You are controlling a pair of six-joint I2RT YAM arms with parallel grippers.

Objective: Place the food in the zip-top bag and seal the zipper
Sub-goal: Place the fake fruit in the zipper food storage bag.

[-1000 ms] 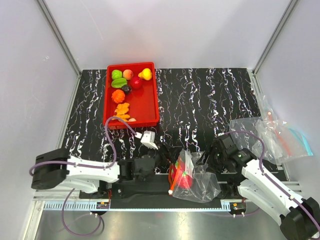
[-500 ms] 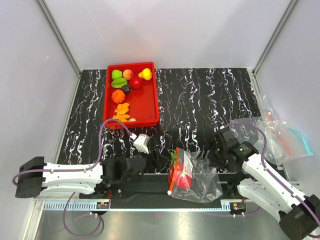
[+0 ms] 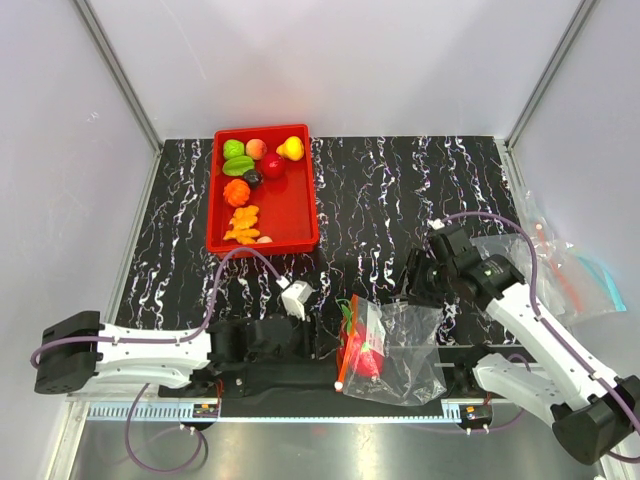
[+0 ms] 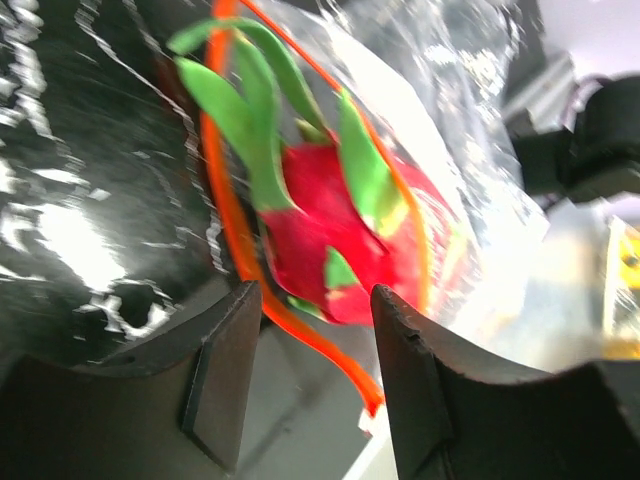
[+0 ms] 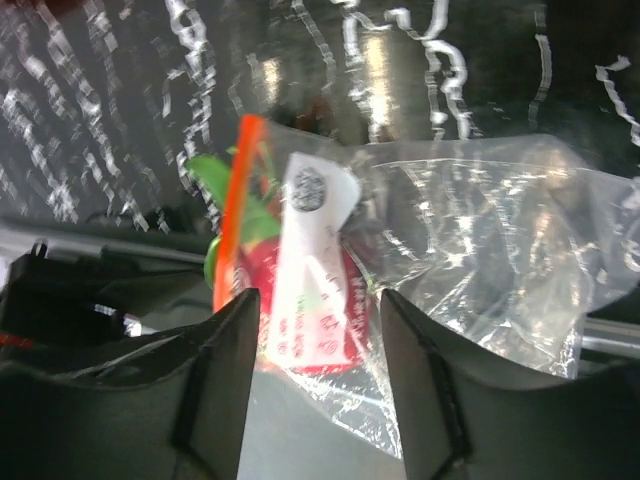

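The left gripper and right gripper are hanging wide open, holding nothing. A white label is hiding part of the red fruit in the bag.

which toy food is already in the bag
The magenta toy fruit with green leaves, inside the clear orange-zipped plastic bag at the near edge; the other pieces lie in the red tray.

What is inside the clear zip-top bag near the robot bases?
A magenta toy fruit with green leaves lies inside the zip-top bag, close to the orange zipper. The white label covers part of it; anything behind cannot be seen.
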